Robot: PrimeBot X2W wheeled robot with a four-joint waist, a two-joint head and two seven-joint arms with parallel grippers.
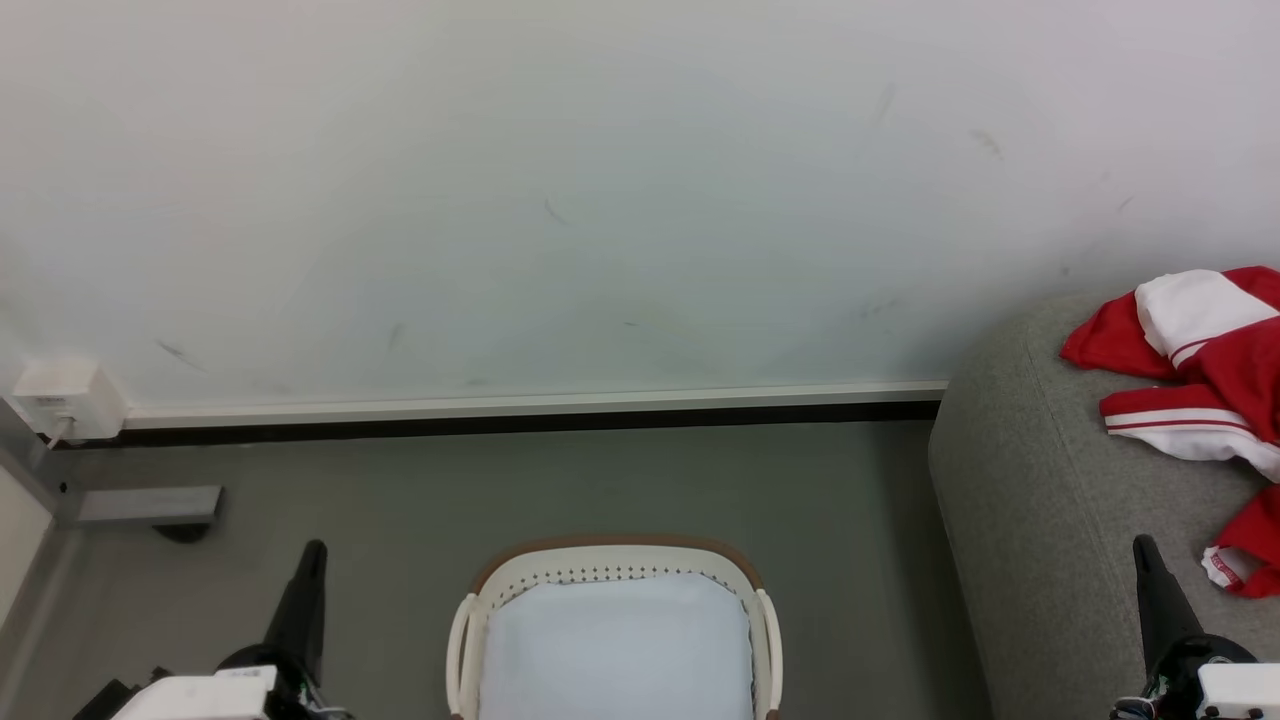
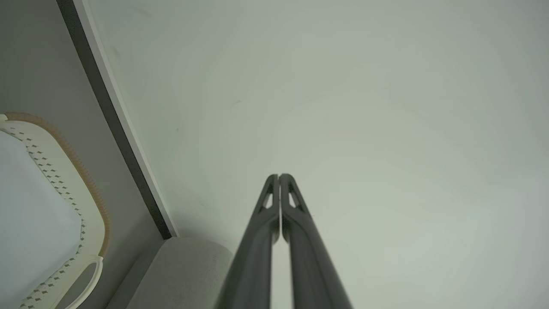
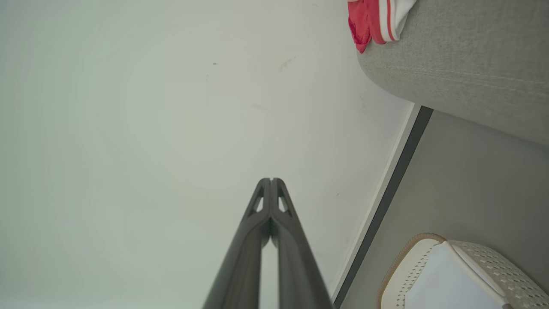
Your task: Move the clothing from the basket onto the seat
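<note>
- The clothing (image 1: 1200, 370), a crumpled red garment with white panels and stripes, lies on top of the seat (image 1: 1040, 500) at the right edge of the head view; part of it runs out of the picture.
- In the right wrist view a red and white edge of the clothing (image 3: 377, 19) sits at the rim of the seat (image 3: 450, 56).
- The basket (image 1: 615, 548) stands on the grey floor (image 1: 500, 490) at the bottom middle of the head view, to the robot's left of the seat, with a strip of floor between them.
- Its white lining (image 1: 615, 650) lies smooth across the inside, below the brown rim and perforated wall.
- The basket (image 2: 64, 171) also shows at the left of the left wrist view, and the basket (image 3: 493, 262) at the lower right of the right wrist view.
- The left end effector (image 1: 312, 555) is to the robot's left of the basket, apart from it; in its wrist view the left end effector (image 2: 279, 177) has its two fingers pressed together, empty, pointing at the wall.
- The right end effector (image 1: 1145, 550) shows in front of the seat; in its wrist view the right end effector (image 3: 271, 180) is likewise closed on nothing.
- A pale wall (image 1: 600, 200) with a white and dark skirting strip (image 1: 530, 405) runs behind everything.
- A small white box (image 1: 68, 398) sits on the wall at far left.
</note>
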